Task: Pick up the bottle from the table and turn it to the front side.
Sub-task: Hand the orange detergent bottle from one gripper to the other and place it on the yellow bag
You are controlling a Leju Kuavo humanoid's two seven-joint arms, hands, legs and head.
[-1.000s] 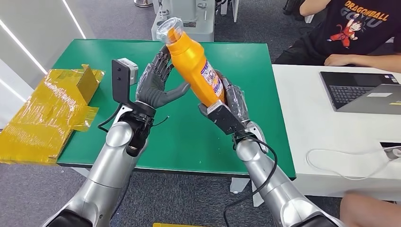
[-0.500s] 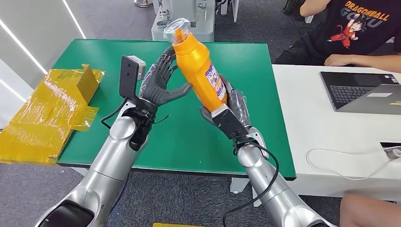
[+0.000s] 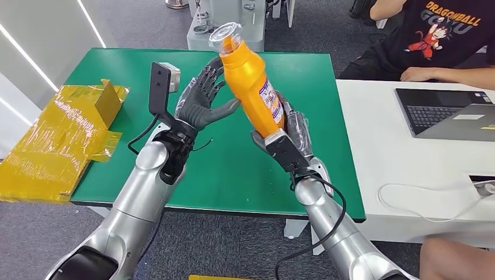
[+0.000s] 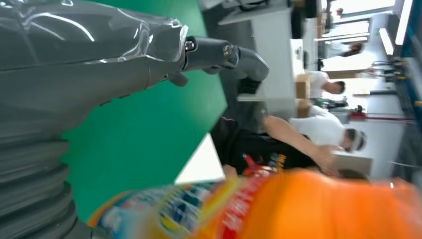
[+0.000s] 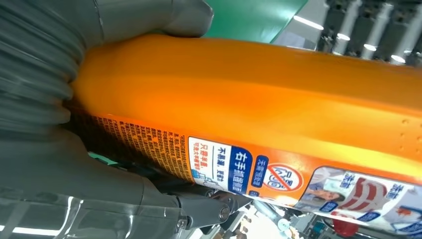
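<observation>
With orange bottle (image 3: 251, 87) gripped low in right hand (image 3: 284, 142), lifted well above green desk (image 3: 117, 64), cap up and tilted, left hand (image 3: 201, 102) spread, thumb seemingly touching its side: steady with left, rotate slowly, keep base seated, avoid slipping.

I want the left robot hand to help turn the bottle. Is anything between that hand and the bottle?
Nothing visible. The orange bottle is held off the green table by the right robot hand. The left robot hand, fingers apart, sits right beside it, its thumb reaching the bottle's side.
</observation>
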